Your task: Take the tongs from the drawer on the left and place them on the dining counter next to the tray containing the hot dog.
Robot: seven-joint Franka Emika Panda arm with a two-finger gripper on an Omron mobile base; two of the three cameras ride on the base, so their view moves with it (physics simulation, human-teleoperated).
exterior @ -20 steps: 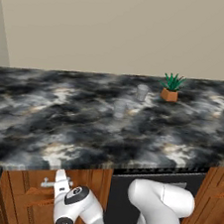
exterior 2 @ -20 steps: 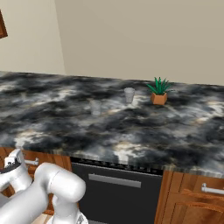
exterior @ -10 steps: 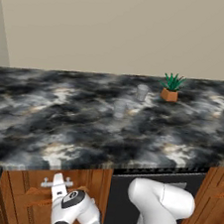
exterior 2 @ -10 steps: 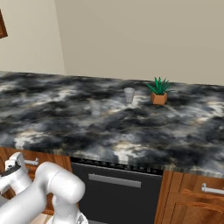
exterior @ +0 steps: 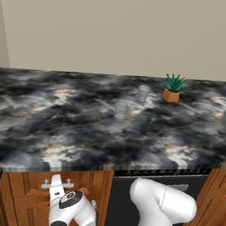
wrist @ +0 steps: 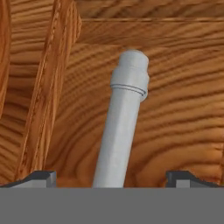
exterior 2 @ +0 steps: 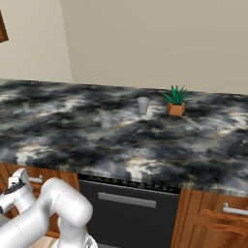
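Wood front: reddish-brown drawer [wrist: 175,131] seen very close in the hand view, grain running across, a raised wooden frame strip at the left.
Handle: silver bar handle [wrist: 120,131] of the drawer, its rounded end cap toward the top of the hand view, the bar lying between the two finger tips.
Tool: tool [wrist: 111,177] is spread wide, one dark tip on each side of the bar, not pinching it.
Tool place: in the left base view the tool [exterior: 56,184] is low, at the drawer front under the surface edge.
Surface: black-and-grey marbled surface [exterior: 57,128] above the wooden fronts and a dark oven front [exterior 2: 131,213].
On the surface: small green plant in an orange pot [exterior: 172,88], and two small clear glasses [exterior: 144,93] near it.
Tongs: cannot be seen; the drawer is closed.
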